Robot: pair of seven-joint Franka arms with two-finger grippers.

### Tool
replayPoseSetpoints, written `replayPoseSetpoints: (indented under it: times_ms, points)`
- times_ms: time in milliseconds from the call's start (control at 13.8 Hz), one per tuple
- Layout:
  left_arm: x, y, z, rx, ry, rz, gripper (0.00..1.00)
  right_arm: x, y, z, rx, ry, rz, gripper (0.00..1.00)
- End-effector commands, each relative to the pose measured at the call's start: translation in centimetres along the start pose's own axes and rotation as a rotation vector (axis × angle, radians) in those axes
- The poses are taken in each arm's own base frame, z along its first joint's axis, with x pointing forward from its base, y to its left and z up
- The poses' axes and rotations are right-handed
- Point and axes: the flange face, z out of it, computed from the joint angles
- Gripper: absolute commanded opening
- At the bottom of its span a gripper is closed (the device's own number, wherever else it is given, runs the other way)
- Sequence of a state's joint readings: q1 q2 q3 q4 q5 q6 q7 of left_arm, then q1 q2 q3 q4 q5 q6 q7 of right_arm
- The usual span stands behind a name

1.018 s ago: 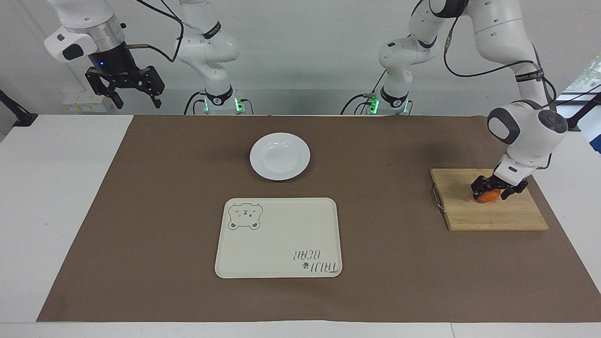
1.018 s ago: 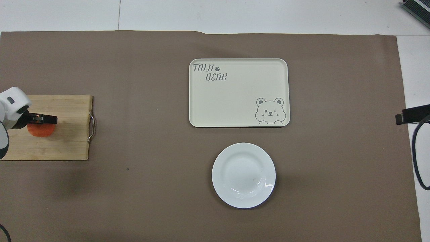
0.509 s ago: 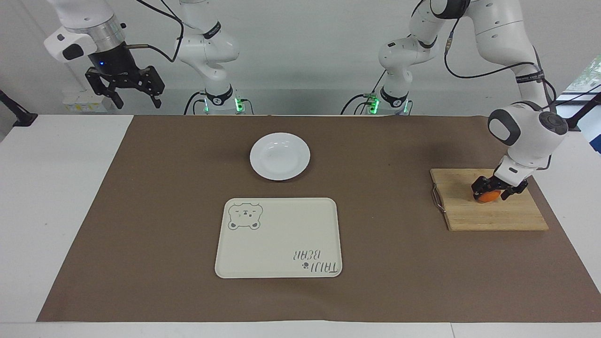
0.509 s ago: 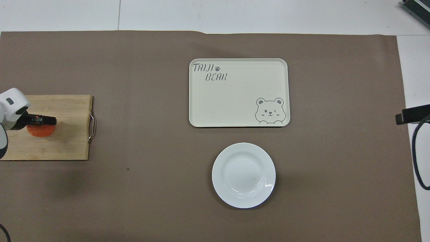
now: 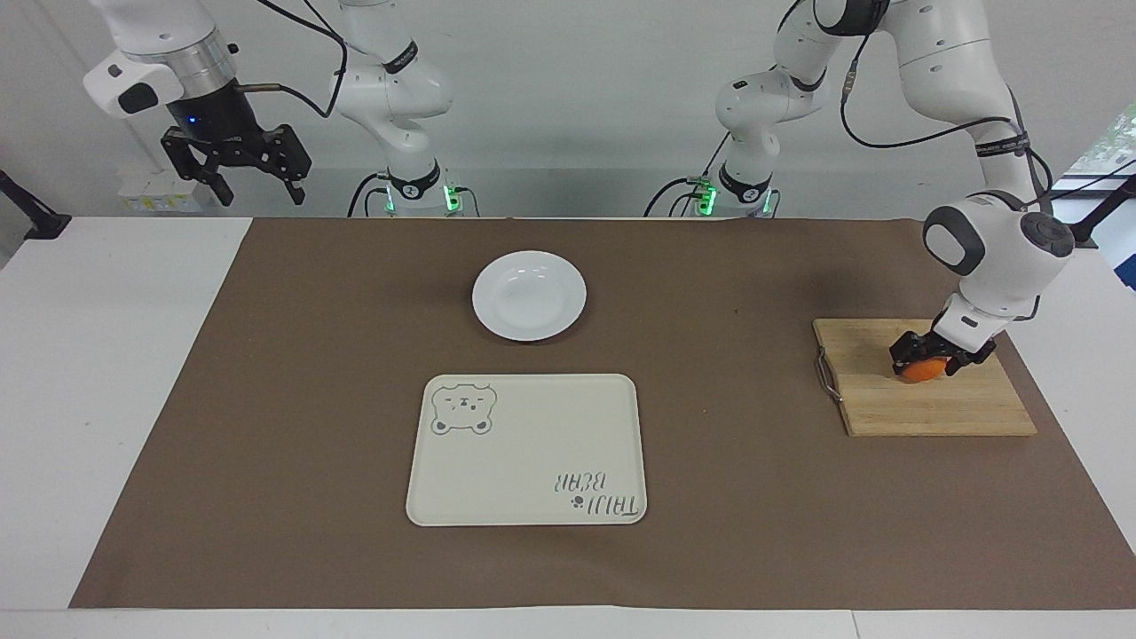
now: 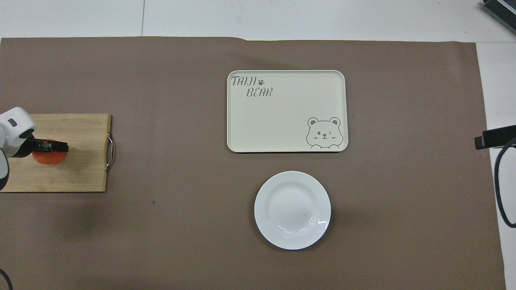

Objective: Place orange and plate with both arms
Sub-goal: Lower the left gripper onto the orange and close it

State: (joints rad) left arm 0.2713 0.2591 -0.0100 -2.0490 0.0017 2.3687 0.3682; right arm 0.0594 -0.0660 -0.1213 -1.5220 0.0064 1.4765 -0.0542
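The orange [image 5: 921, 374] [image 6: 48, 158] rests on a wooden cutting board [image 5: 932, 410] [image 6: 78, 171] at the left arm's end of the table. My left gripper [image 5: 925, 362] [image 6: 49, 146] is down on it, its fingers open on both sides of the fruit. The white plate [image 5: 529, 295] [image 6: 292, 209] sits bare on the brown mat, near the robots and midway between the arms. My right gripper [image 5: 257, 188] hangs open and high over the right arm's end of the table, holding nothing.
A cream tray with a bear drawing [image 5: 524, 453] [image 6: 282, 117] lies farther from the robots than the plate. A metal handle [image 5: 827, 376] [image 6: 109, 152] sticks out of the board's edge toward the tray. The brown mat [image 5: 737, 497] covers most of the table.
The left gripper's fingers have stayed open around the orange and the hand has settled slightly. The right arm has not moved.
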Motion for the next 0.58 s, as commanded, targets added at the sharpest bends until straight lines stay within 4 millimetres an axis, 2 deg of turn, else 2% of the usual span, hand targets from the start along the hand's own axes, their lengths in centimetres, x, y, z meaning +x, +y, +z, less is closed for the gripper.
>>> replayPoseSetpoints:
  times_ms: [0, 436, 509]
  points:
    - [-0.81, -0.03, -0.15, -0.017, -0.019, -0.006, 1.0, -0.61, 0.1, -0.04, -0.006, 0.007, -0.024, 1.0]
    - [-0.9, 0.31, -0.09, -0.03, -0.037, -0.019, 1.0, -0.61, 0.1, -0.04, -0.006, 0.007, -0.024, 1.0]
    - [-0.9, 0.22, -0.14, -0.03, -0.037, -0.019, 0.83, -0.61, 0.1, -0.04, -0.006, 0.007, -0.024, 1.0]
